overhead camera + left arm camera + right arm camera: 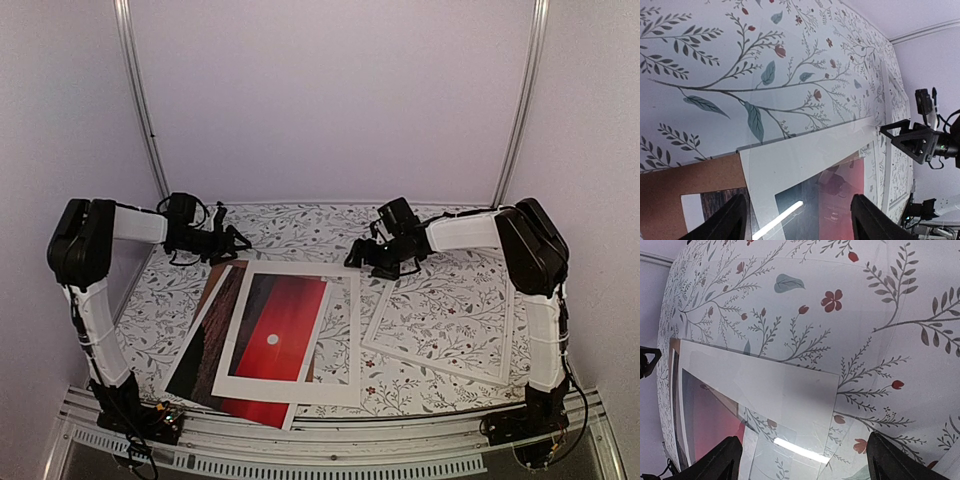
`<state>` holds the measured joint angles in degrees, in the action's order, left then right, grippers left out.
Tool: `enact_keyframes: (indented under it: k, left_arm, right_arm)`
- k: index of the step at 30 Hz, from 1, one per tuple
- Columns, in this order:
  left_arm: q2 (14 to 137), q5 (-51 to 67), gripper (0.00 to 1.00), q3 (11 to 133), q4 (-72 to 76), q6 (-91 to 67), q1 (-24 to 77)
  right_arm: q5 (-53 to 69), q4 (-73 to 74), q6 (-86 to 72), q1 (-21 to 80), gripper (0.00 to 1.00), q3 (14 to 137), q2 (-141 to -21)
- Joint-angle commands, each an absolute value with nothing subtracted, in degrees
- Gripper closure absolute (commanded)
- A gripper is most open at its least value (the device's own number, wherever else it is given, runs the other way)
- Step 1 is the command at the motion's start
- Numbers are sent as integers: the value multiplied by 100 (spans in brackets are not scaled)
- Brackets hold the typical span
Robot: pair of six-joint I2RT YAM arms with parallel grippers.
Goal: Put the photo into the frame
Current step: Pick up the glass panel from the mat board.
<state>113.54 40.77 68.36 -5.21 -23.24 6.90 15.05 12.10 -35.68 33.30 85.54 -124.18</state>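
The top view looks down from behind; both wrist views, low and close, share the photo (pixel 847 200).

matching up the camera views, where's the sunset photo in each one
top view: left of centre, the photo shows red through the window of the white mat.
left wrist: bottom centre, a red patch.
right wrist: lower left, a red patch.
shared landmark: the white mat lying over it.

Bare tablecloth (pixel 300 225) upper centre between left gripper (pixel 238 240) and right gripper (pixel 357 258), flat white mat (pixel 340 340) lower centre, frame (pixel 436 364) just right, perhaps touching.
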Motion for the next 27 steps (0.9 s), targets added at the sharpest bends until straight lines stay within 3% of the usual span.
enact_keyframes:
  k: [1,13,27]
  left_arm:
    - [11497,3632,25,7325,-1176,-2039,712]
    - [12248,3317,25,8293,-2319,-1763,906]
    - [12717,3371,33,9135,-3687,-1647,1058]
  right_arm:
    - [1422,1822,-3624,3309,10,8644,-12161]
    - [2279,1809,-4416,3305,10,8583,-12038]
    - [3209,605,-6131,3305,10,7805,-11926]
